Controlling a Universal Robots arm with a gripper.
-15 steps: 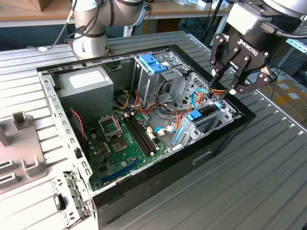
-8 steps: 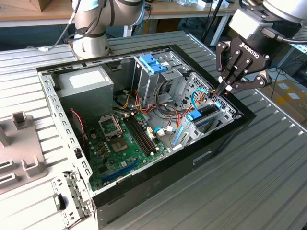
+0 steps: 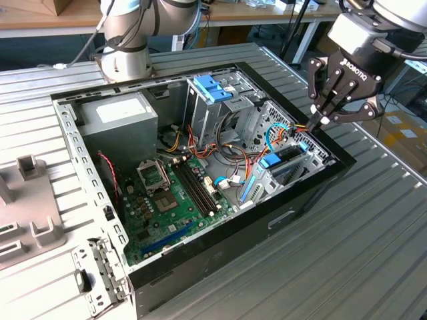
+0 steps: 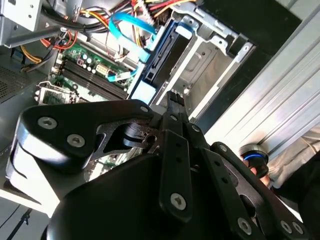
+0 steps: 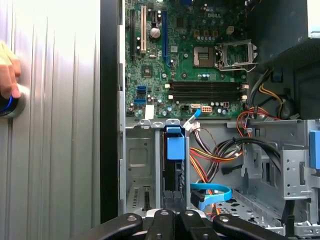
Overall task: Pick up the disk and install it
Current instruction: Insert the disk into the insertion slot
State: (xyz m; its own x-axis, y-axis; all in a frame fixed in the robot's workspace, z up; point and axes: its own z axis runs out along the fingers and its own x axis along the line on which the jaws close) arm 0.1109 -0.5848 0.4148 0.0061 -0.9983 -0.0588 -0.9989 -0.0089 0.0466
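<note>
Finding: the gripper (image 3: 315,122) hangs over the open computer case (image 3: 220,247), at the rim nearest the drive cage (image 5: 140,160). Its jaws are pressed together with nothing between them, which suits pushing rather than lifting.

The disk (image 5: 172,172) stands on edge inside the cage, directly ahead of the jaw tips, with its blue end tab (image 5: 175,146) at the far end from them. In both wrist views the closed tips line up with the disk's near end. Whether they touch it cannot be told.

Judgement: the disk is already set in its slot, and the narrow closed tips fit the tight gap between the cage walls.

Beside the jaws, a blue data cable (image 5: 212,191) loops free, apart from the disk.

Beyond the case wall, a person's hand (image 5: 7,75) rests on a blue-ringed button (image 5: 7,106).
</note>
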